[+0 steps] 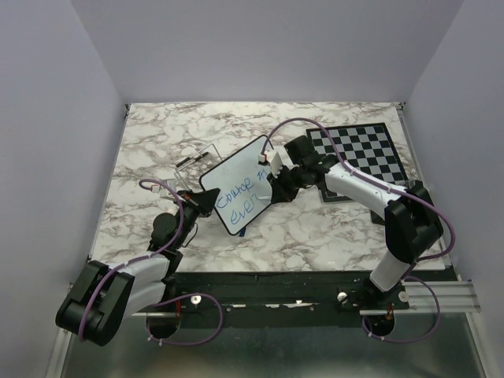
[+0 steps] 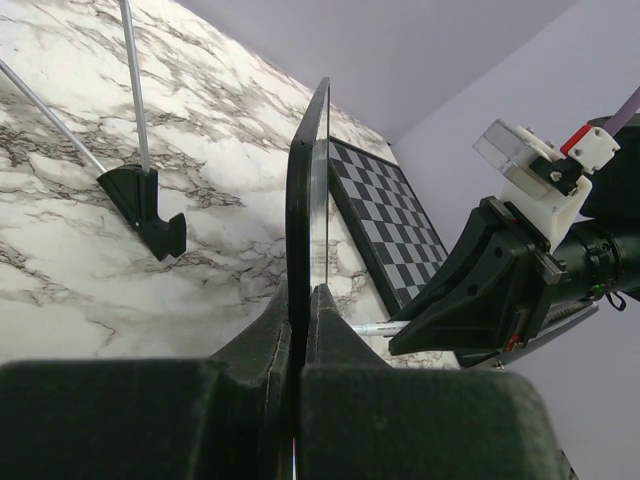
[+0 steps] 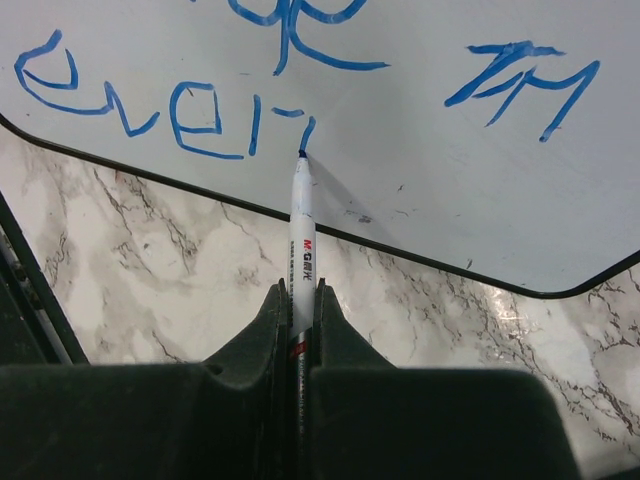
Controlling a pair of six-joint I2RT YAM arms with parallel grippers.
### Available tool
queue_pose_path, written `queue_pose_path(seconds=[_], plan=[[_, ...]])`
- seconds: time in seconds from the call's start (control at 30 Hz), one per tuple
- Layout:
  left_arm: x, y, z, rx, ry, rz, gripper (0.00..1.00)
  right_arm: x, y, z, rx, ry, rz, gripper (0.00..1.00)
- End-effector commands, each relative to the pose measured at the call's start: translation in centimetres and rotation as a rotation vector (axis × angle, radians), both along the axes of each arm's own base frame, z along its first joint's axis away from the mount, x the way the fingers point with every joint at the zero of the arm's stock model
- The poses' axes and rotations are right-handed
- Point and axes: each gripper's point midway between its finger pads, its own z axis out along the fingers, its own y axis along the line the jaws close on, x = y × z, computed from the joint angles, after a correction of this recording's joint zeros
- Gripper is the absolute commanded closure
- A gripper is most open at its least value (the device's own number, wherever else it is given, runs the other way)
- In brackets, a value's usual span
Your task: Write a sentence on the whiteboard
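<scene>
The whiteboard [image 1: 240, 183], glossy white with a thin black frame, is held tilted above the marble table. My left gripper [image 1: 197, 206] is shut on its lower left edge; in the left wrist view [image 2: 300, 300] the board [image 2: 306, 180] stands edge-on between the jaws. Blue lettering [image 1: 242, 198] runs in two lines. In the right wrist view I read "ever" [image 3: 160, 105] and "TM" [image 3: 520, 85]. My right gripper [image 3: 303, 300] is shut on a white marker [image 3: 301, 230], its blue tip touching the board at the end of the lower line. The right gripper [image 1: 277, 187] sits at the board's right side.
A black-and-white chessboard [image 1: 358, 153] lies at the back right, also in the left wrist view [image 2: 385, 230]. A wire stand with black feet [image 1: 193, 161] stands behind the board, seen closer in the left wrist view [image 2: 145, 195]. Lilac walls enclose the table.
</scene>
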Motion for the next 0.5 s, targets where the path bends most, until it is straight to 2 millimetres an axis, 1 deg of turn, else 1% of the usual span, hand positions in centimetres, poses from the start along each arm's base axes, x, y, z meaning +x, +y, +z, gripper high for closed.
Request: queue_pose_path(seconds=[0.0,0.27,0.47], plan=[[-1.0,-0.2,-0.7,0.031,-0.012,-0.03,1.0,-1.0,-0.8,-1.8,-0.042,0.05,0.016,0.99],[-1.0,-0.2,-0.6,0.03,-0.017,-0.03,1.0,0.1,-1.2,-1.4,-0.054,0.016,-0.029,0.99],[-1.0,-0.2,-0.7,0.03,-0.015,-0.029,1.0,1.4,-1.4,-0.2,-0.033,-0.021,-0.069,1.0]])
